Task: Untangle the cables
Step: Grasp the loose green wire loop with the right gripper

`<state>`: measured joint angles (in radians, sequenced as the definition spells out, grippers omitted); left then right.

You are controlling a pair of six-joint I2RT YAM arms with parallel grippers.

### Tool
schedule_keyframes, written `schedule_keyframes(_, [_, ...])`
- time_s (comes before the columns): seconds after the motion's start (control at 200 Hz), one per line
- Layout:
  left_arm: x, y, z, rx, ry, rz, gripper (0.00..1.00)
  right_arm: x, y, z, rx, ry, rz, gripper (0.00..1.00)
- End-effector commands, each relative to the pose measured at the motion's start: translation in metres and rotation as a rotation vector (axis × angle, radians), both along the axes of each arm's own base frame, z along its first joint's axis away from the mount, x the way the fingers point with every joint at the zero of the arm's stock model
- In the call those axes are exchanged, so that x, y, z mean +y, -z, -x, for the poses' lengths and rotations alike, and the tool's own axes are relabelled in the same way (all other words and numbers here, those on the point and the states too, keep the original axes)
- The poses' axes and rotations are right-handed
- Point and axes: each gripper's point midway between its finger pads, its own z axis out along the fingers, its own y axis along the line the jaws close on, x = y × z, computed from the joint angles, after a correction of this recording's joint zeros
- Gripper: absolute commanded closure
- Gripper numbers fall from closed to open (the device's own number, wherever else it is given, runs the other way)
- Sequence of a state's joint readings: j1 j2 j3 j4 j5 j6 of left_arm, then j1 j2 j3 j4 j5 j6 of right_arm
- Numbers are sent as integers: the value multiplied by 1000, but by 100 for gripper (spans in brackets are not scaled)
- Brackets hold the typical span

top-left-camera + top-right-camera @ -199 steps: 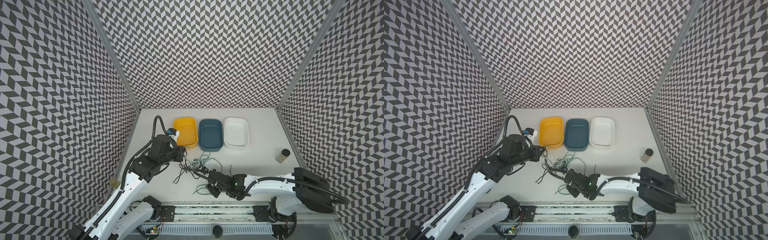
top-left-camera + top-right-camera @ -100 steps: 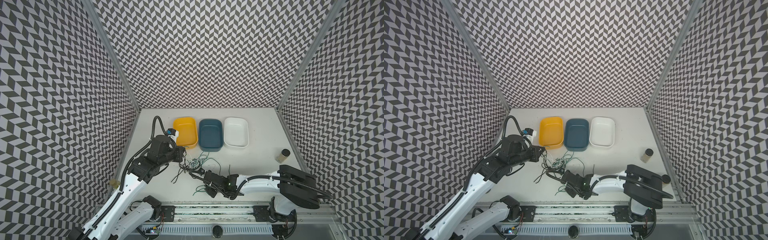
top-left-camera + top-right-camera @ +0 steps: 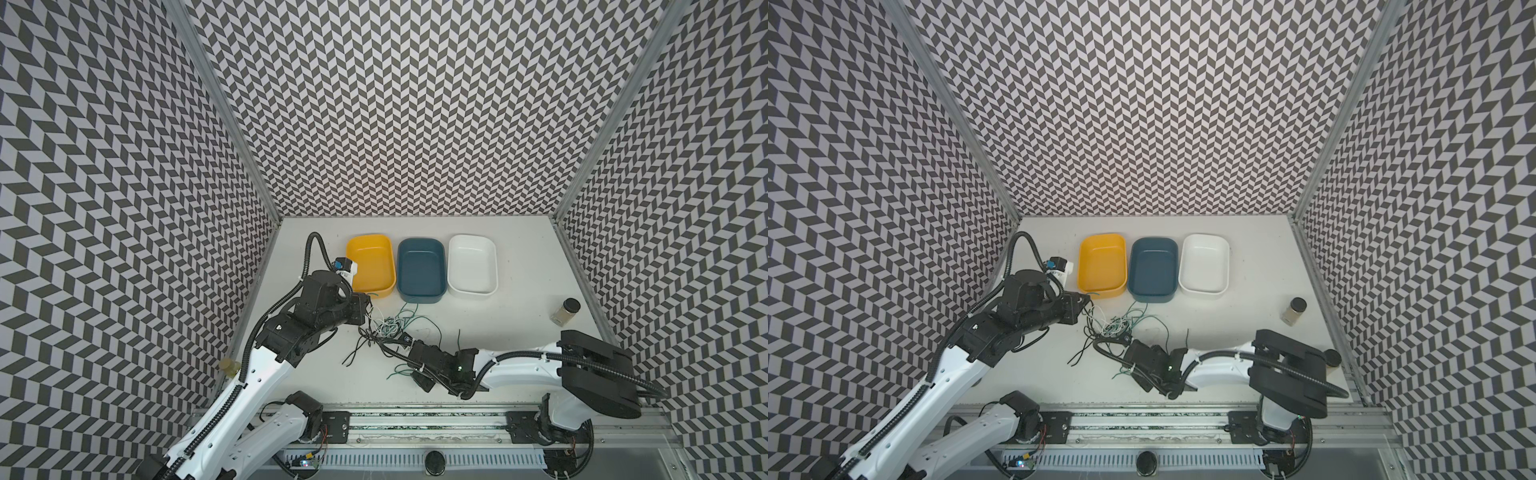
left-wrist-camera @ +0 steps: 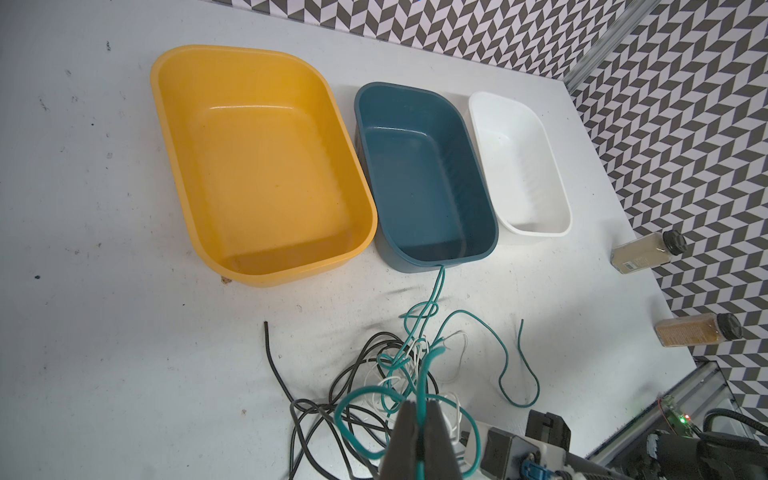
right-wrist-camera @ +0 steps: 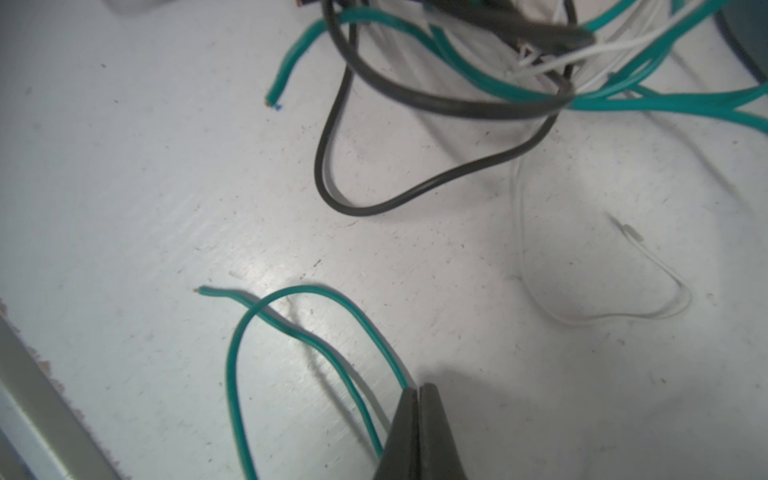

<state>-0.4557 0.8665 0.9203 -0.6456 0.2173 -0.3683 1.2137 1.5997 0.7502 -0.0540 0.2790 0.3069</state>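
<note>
— Right wrist: right gripper [image 5: 419, 388] shut, pinching teal loop [image 5: 299, 289] at the very tips, close above table [image 5: 124, 187]. Risks?
— Slip out of that tip pinch on a fast pull. Also cinching: with a clamp at each side, hauling apart likely to tighten the knot rather than free it.
— Left side?
— Left gripper [image 4: 422, 405] closed too, clamped on a teal strand [image 4: 424, 370] raised out of the cables [image 4: 409, 357]. Can't tell whether same cable as the loop.
— Pile location?
— On table between both grippers, just in front of blue tray [image 3: 419, 270]. Left wrist: a teal end reaching that tray's near wall. Black and white ones knotted through the middle, loose black tails trailing toward the left arm's side.
— Other hazards?
— Dragging the whole bundle instead of one cable. Snagging on the tray edge. Maybe whipping toward jars [image 4: 644, 253], though well apart from the pile. Nothing separated yet by the look of it, so early in the job; slow, short pulls advised.
</note>
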Motion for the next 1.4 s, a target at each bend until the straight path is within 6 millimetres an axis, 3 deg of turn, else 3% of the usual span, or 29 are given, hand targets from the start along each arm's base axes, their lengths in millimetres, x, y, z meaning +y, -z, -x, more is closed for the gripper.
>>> schedule_keyframes(0.0, [-5, 7, 1, 23, 9, -4, 100, -11, -27, -7, -57, 51, -51, 100])
schedule_keyframes(0.22, [-29, 7, 1, 65, 62, 74, 100, -34, -77, -11, -103, 97, -173, 100])
schedule_keyframes(0.351, [-33, 10, 1, 92, 67, 88, 100, -37, -100, -1, -91, 46, -240, 100])
schedule_keyframes(0.411, [-28, 11, 0, 87, 54, 58, 100, -30, -100, 12, -60, -42, -262, 95])
schedule_keyframes(0.491, [-20, 14, 1, 70, 35, 11, 100, -19, -91, 33, 14, -164, -260, 74])
schedule_keyframes(0.591, [-9, 13, 1, 50, 7, -32, 100, -14, -73, 45, 50, -199, -210, 53])
schedule_keyframes(0.721, [-2, 15, 1, 44, -22, -54, 100, -5, -56, 56, 48, -227, -152, 47])
schedule_keyframes(1.117, [-1, 16, 2, 51, -23, -54, 100, -2, -21, 25, -38, -97, 20, 51])
schedule_keyframes(1.242, [-1, 15, 2, 48, -22, -51, 100, -4, -18, 13, -76, -29, 42, 58])
schedule_keyframes(1.397, [-2, 16, 3, 50, -19, -48, 100, -3, -17, 8, -97, -21, 43, 79])
